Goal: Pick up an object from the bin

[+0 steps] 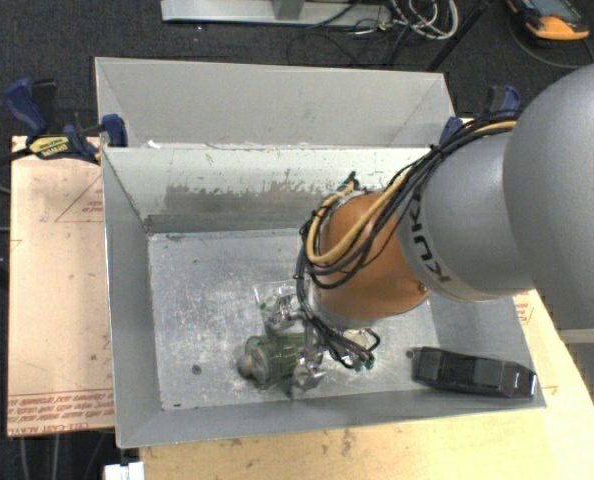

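Note:
My gripper [307,346] is down at the bin's floor near the front middle, under the orange wrist cover. A dull green, roundish thing [267,358] lies right against the gripper's left side. Just above the green thing sits a small crumpled clear piece [273,304], touching the gripper's upper left. Whether the green thing is held cannot be made out.
A flat black oblong thing [473,371] lies by the bin's front right corner, apart from the gripper. The arm and its cables cover the right half of the bin. The left and back floor is bare scratched metal.

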You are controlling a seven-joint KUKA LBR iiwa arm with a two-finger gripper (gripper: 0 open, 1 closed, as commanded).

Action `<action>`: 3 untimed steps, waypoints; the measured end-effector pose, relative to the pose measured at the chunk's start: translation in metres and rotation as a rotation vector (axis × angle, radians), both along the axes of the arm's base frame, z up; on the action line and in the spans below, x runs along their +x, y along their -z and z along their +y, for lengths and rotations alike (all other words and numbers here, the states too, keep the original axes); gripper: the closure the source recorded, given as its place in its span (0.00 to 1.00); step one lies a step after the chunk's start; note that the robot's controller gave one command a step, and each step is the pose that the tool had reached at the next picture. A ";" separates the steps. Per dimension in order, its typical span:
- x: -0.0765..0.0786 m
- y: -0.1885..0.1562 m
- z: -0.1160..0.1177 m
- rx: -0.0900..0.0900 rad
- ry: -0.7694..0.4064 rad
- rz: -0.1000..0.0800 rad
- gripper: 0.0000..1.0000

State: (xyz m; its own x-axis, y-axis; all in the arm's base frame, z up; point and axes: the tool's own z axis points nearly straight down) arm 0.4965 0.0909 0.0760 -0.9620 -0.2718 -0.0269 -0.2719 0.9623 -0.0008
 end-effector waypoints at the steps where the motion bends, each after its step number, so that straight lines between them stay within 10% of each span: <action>1: 0.000 0.000 0.003 -0.003 0.098 0.012 1.00; 3: -0.001 -0.003 0.003 -0.003 0.098 0.017 1.00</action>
State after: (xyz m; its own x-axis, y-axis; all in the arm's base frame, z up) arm 0.4951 0.0940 0.0787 -0.9843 -0.1760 -0.0094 -0.1760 0.9844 -0.0002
